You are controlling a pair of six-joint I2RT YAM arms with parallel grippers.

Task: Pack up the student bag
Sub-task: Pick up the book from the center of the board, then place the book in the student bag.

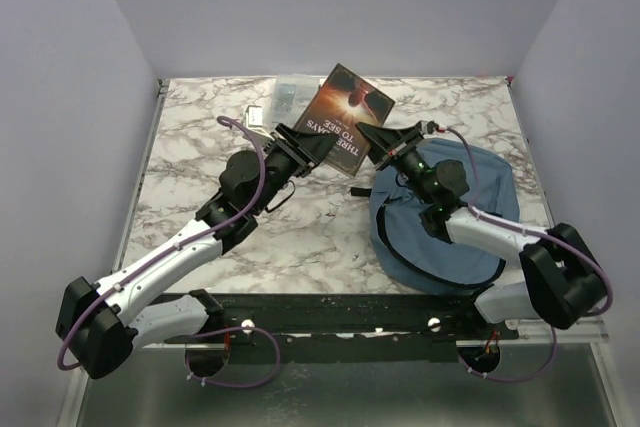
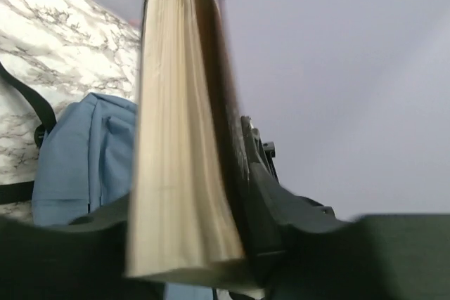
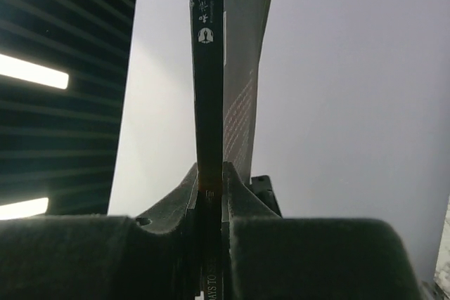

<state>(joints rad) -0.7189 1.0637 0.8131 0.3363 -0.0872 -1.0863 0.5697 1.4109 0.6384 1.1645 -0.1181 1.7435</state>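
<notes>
1. Dusty-blue soft fabric with a rounded top and black straps: the student bag (image 1: 415, 247) lies flat on the marble-patterned tabletop (image 1: 480, 107), under my right arm.
2. It looks limp and light. I'd expect it to sag, so I'd take it by the zip edge or a strap.
3. Just left of the bag, the dark-covered paperback book (image 1: 345, 112) is held aloft, with the right gripper (image 1: 365, 134) clamped on its spine.
4. The left gripper (image 1: 318, 147) brackets the page block. Whether it presses, I cannot tell.

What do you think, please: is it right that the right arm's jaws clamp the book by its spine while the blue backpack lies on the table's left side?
Not quite. The top view shows the backpack on the right side of the table, under the right arm. The right gripper does clamp the book by its spine.
</notes>
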